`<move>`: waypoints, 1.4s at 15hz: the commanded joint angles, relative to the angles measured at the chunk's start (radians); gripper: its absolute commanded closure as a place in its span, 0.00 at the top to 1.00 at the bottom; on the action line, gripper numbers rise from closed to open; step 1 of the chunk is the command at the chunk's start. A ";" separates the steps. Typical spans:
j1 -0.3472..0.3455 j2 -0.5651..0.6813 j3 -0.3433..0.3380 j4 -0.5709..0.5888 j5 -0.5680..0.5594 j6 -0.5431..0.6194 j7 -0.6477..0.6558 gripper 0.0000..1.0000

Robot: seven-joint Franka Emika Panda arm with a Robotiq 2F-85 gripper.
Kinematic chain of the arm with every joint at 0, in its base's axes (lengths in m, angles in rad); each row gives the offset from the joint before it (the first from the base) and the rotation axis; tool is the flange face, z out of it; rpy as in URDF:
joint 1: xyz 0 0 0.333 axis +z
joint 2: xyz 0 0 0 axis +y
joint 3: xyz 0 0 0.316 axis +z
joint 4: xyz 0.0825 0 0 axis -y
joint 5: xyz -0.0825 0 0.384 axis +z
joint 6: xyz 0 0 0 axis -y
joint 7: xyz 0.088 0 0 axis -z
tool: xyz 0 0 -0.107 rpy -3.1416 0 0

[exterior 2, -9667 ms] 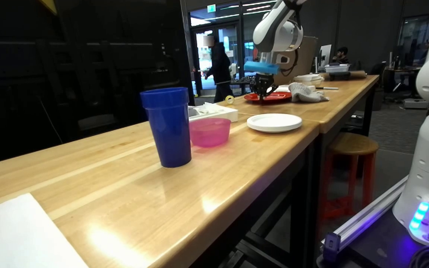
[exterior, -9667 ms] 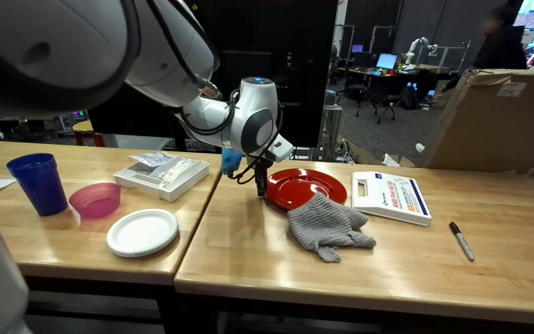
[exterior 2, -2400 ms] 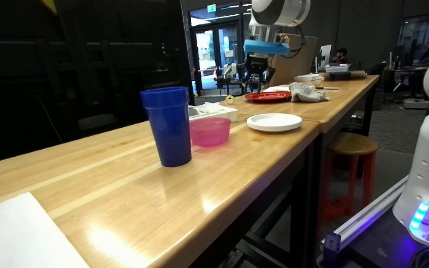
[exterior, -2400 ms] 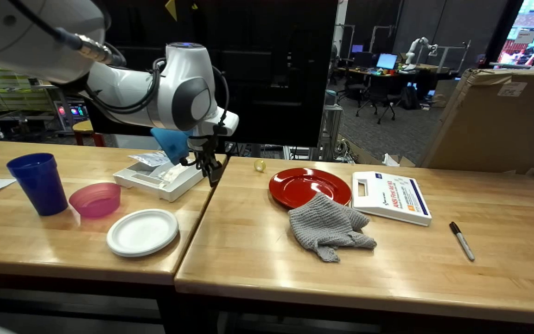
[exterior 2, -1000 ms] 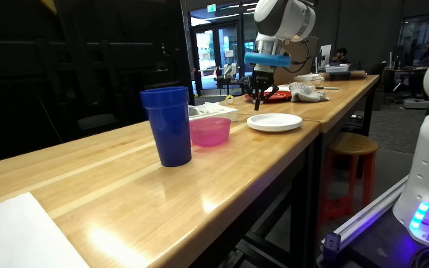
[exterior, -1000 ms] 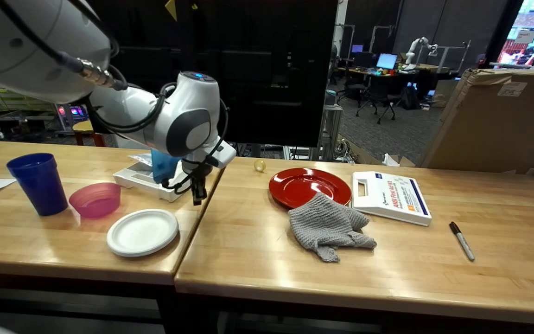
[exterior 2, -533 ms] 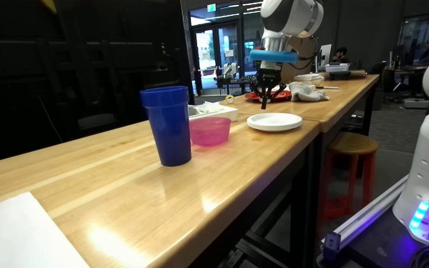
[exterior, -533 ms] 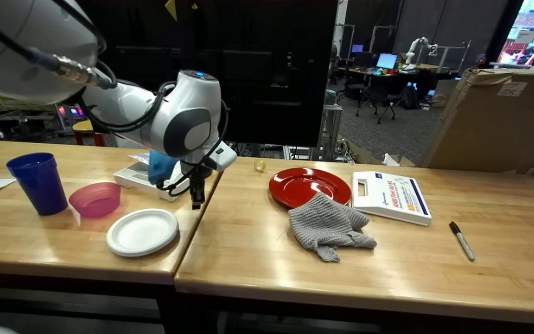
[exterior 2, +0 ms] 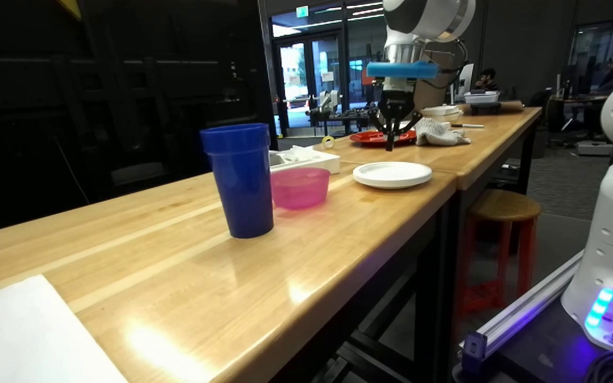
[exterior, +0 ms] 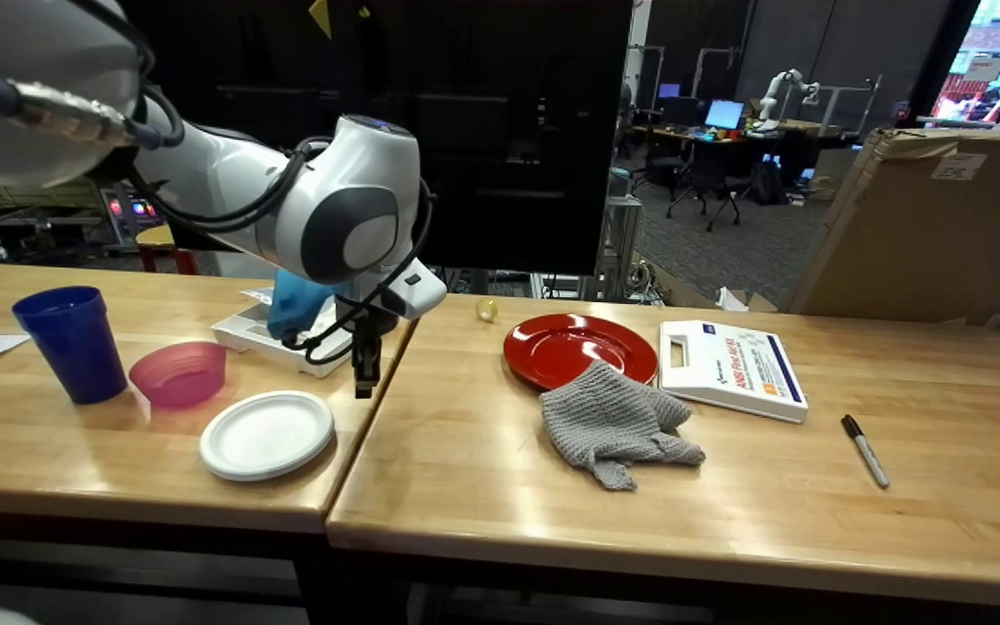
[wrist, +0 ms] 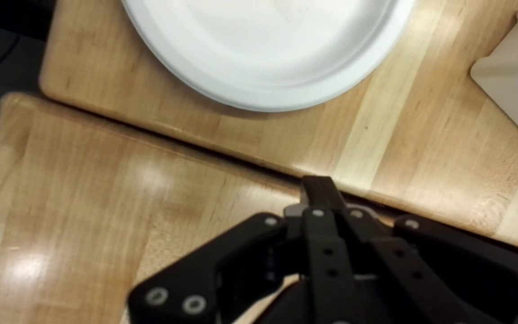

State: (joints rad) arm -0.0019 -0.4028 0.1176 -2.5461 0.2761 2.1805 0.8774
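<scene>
My gripper [wrist: 318, 182] is shut with nothing between its fingers, its black tips pressed together. In the wrist view the tips overlap the dark seam between two wooden tables [wrist: 106, 189]. Nearest to them lie the stacked white plates [wrist: 268, 67], apart from the gripper. In an exterior view the gripper [exterior: 364, 392] hangs to the right of the plates [exterior: 267, 434]; in an exterior view it [exterior 2: 390, 148] appears above and behind them [exterior 2: 391, 174]. An open white case [exterior: 318, 347] stands partly behind the wrist. Further right rest a red plate [exterior: 582, 347] and a grey knitted cloth [exterior: 613, 421].
A blue cup [exterior: 75, 347] and a pink bowl [exterior: 179, 373] stand on the left table. A yellow tape roll [exterior: 486, 310], a first aid kit [exterior: 730, 369] and a marker [exterior: 865, 451] lie on the right table. A cardboard box [exterior: 925, 234] leans behind.
From beside the red plate, my gripper has moved across to the table seam. Over the last second it drifts slightly, still shut. The objects stay put.
</scene>
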 commanded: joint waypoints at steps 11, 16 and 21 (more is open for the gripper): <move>0.002 -0.073 0.001 -0.117 0.023 -0.027 0.063 0.00; 0.004 -0.086 0.001 -0.137 0.024 -0.033 0.075 0.00; 0.011 -0.098 0.003 -0.147 0.039 -0.048 0.080 0.00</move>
State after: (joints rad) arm -0.0005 -0.4604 0.1179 -2.6747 0.2836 2.1546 0.9396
